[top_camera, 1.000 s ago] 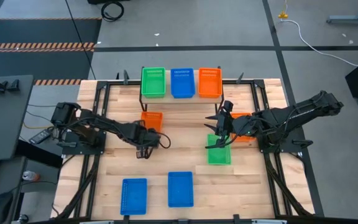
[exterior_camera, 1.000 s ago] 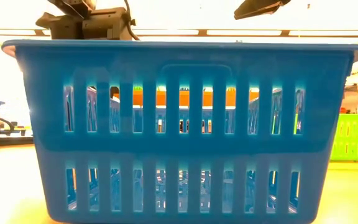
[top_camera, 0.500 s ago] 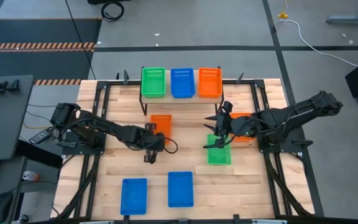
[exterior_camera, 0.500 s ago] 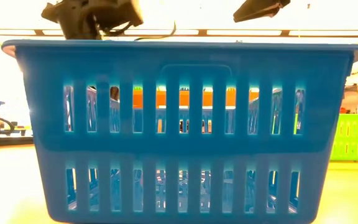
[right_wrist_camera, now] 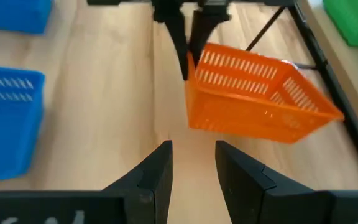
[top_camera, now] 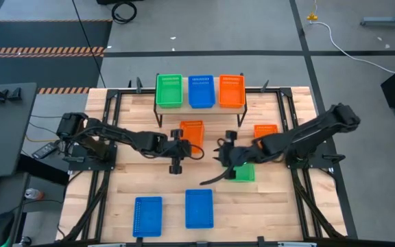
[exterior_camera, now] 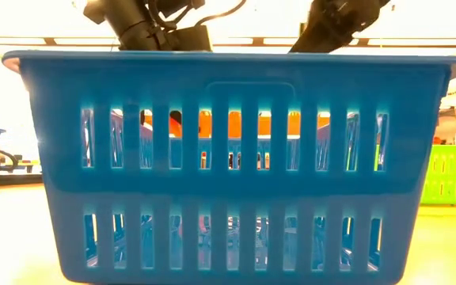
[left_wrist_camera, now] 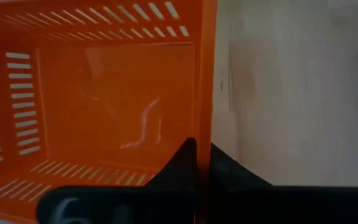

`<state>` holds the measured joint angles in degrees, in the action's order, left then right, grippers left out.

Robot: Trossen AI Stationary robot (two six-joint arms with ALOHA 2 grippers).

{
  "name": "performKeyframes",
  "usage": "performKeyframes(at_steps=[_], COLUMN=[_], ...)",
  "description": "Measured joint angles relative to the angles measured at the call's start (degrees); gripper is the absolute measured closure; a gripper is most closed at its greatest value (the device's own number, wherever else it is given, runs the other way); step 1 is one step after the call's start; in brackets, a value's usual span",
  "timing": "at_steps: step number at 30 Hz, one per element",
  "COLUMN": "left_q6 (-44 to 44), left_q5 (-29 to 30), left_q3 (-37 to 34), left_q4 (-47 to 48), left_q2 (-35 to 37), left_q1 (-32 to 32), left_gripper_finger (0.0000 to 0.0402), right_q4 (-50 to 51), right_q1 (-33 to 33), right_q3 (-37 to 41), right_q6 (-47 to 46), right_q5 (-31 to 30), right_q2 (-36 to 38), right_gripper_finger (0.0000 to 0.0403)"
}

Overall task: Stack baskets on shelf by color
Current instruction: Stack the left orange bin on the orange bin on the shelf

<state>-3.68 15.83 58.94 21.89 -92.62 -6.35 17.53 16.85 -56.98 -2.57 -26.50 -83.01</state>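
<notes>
In the high view, at the lower left of the frame, a blue basket [top_camera: 147,215] is sitting on the slatted wooden counter [top_camera: 125,189], with a second blue basket [top_camera: 199,208] just to its right at lower centre. Above them, the left tool [top_camera: 184,145] is pinching the near wall of an orange basket [top_camera: 192,132] near the centre of the frame; the left wrist view is showing its dark fingers [left_wrist_camera: 179,168] pressed together on that basket's rim, and the right wrist view is showing the basket tilted and lifted off the counter. At the upper centre, the shelf [top_camera: 199,108] is carrying three baskets in a row, with small gaps between them: a green basket [top_camera: 169,90], a blue one [top_camera: 201,91] and an orange one [top_camera: 231,90]. Right of centre, the right tool [top_camera: 219,152] is hovering with its fingers [right_wrist_camera: 157,171] spread and holding nothing, pointing toward the lifted orange basket. Just to its right, another green basket [top_camera: 244,172] is resting on the counter, partly under the right arm. Farther right, one more orange basket [top_camera: 265,130] is lying on the counter beside that arm.
</notes>
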Motion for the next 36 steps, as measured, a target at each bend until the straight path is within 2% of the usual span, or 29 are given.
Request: performKeyframes(at_steps=[10,16,19,31,36], left_q6=[0.4,0.2,0.2,1.7,1.5], left_q5=[0.0,0.9,1.6,1.2,1.5], left_q3=[0.0,0.0,-0.1,-0.1,-0.1], left_q4=[0.2,-1.2,-1.3,-0.4,-3.3], left_q2=[0.0,0.0,0.0,0.0,0.0], left_q1=[0.0,-0.7,-1.1,-3.0,-4.9], left_gripper_finger=[0.0396,0.0396,0.0396,0.0395,0.0395], right_q4=[-0.7,6.6,10.3,10.8,12.0], right_q1=[-0.1,-0.4,-0.9,-0.7,-1.8], right_q3=[-13.3,-20.5,-22.8,-23.3,-23.3], right_q6=[4.0,5.1,4.7,6.6,7.1], right_q5=[-1.0,-1.3,-4.7,-7.3,-5.3], right_q2=[-12.5,-19.9,-22.5,-21.5,-21.9], right_gripper_finger=[0.0275,0.0275,0.0275,0.0275,0.0275])
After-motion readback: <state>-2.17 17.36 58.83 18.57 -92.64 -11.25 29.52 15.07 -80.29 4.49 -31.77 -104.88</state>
